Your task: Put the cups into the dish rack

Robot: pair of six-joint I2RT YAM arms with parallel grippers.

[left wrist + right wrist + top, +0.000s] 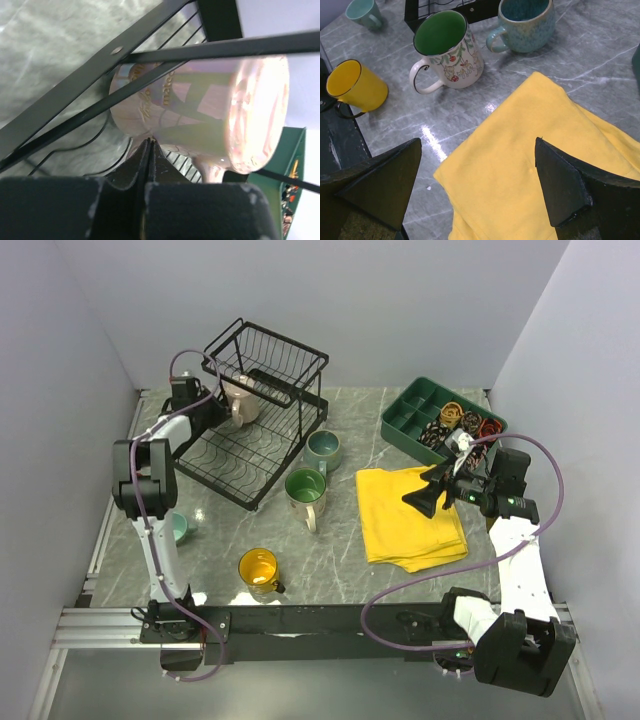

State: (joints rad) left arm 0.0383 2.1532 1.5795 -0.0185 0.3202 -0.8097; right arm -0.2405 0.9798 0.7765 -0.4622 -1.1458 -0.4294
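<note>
Left claw [150, 144] pressed together, holding nothing, tip just beside pale mug [200, 110] lying in rack [222, 462]. Mug's raised lettering unreadable. Right claw [478, 142] spread wide, empty, above yellow cloth [520, 190].

The table [340, 570] carried a grey, marble-veined surface. Plain pale panels enclosed it: a back wall [380, 300], a left wall [50, 390] and a right wall [570, 360]. A metal rail [100, 625] ran along the near edge. Overhead light left glare [432, 140] on the tabletop.
</note>
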